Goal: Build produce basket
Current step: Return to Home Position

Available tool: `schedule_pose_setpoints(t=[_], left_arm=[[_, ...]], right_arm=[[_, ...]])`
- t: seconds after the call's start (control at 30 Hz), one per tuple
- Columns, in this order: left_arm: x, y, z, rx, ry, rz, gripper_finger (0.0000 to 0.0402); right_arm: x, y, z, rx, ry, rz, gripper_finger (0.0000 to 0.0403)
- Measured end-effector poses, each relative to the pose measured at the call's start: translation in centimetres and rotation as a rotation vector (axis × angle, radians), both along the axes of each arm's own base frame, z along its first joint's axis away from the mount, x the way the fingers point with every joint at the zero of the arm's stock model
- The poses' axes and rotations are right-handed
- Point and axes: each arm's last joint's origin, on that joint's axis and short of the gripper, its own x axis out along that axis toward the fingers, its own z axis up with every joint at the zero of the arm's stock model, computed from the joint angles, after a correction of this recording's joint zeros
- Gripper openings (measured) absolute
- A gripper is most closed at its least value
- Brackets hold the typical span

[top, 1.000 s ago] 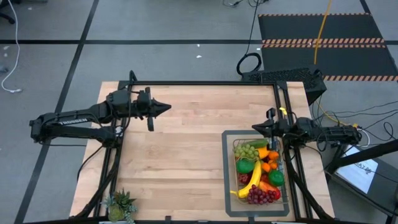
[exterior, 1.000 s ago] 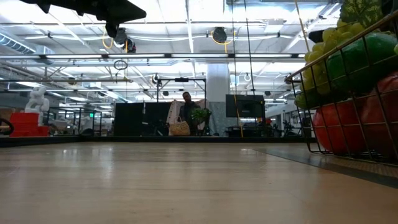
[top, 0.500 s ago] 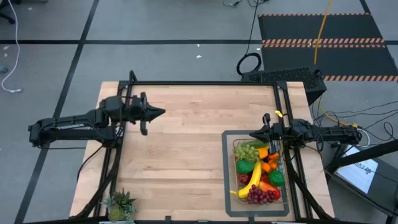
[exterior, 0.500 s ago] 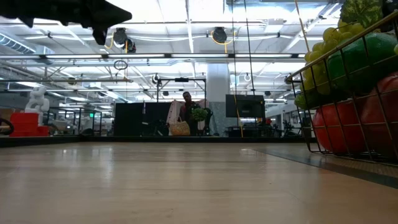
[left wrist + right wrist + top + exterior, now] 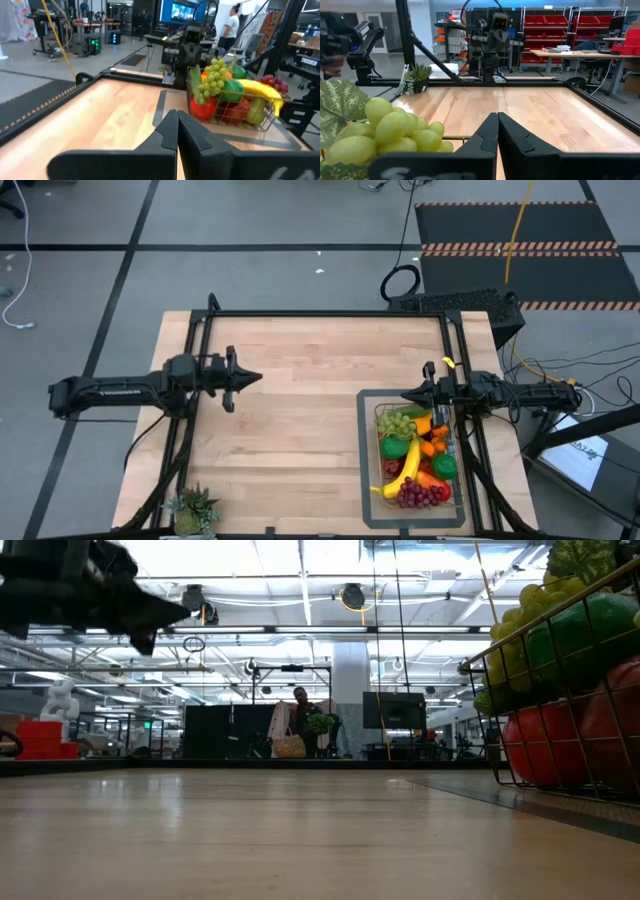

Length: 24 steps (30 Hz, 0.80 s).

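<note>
Fingers (image 5: 167,136) together on left gripper (image 5: 259,376), right gripper (image 5: 404,394); produce (image 5: 410,456) in basket (image 5: 378,466)

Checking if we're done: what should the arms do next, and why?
Probably draw the left gripper, over the left of the table, back to rest: all produce seen lies in the basket, none loose; it and the right gripper, by the basket, are shut, empty.

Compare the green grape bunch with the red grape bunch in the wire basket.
Colour: the bunch of pale green toy grapes against the bunch of dark red toy grapes. Place: the green bunch lies at the end of the dark wire-mesh basket nearest the right gripper; the red bunch lies at the opposite end. Both lie inside the basket, on top, untouched.
</note>
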Motion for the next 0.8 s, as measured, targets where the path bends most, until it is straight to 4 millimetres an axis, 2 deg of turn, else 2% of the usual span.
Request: schedule_pose_setpoints(t=[0.13, 0.27, 0.43, 0.8], left_arm=[[-0.3, 0.0, -2.2, -0.023, -0.009, 0.008, 0.0], [-0.5, -0.4, -3.4, -0.034, -0.037, 0.004, 0.0], [-0.5, -1.0, -3.5, 0.043, -0.019, -0.005, 0.0], [-1.3, -1.9, -3.2, 0.077, -0.044, -0.063, 0.0]], right_arm=[[0.0, 0.0, 0.0, 0.0, -0.003, 0.0, 0.0], [0.0, 0.0, 0.0, 0.0, -0.005, 0.0, 0.0], [0.0, 0.0, 0.1, 0.001, -0.006, 0.0, 0.0], [0.0, 0.0, 0.1, 0.001, -0.005, 0.0, 0.0]])
